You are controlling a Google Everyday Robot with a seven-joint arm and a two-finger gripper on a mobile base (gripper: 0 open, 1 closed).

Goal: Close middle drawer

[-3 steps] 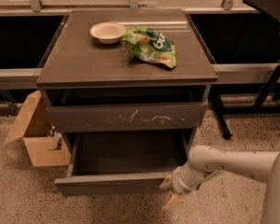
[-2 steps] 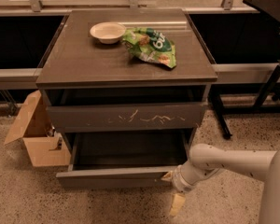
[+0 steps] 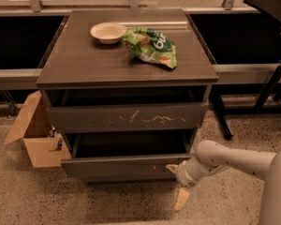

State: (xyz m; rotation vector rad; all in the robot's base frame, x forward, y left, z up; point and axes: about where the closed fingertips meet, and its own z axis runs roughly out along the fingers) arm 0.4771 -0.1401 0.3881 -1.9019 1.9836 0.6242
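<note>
The middle drawer (image 3: 124, 167) is a wide, dark grey-brown flat front with a tiny white speck right of centre. It sits under the drawer front with white scratches (image 3: 126, 117) and stands out only a little from the cabinet, with a dark gap above it. My gripper (image 3: 176, 183) is at the right end of that front, low by the floor. Its jaws are spread and empty. The upper fingertip (image 3: 171, 168) rests against the drawer front and the lower one (image 3: 181, 198) hangs below it.
On the cabinet top (image 3: 75, 64) lie a white bowl (image 3: 107, 32) and a green snack bag (image 3: 151, 46). An open cardboard box (image 3: 35, 135) stands on the floor at the left. Black table legs (image 3: 267, 95) stand at the right. My white arm (image 3: 243, 161) comes in from the lower right.
The middle drawer has slid back into the cabinet, with the gripper following at its right end. The gap above the drawer is much narrower now.
</note>
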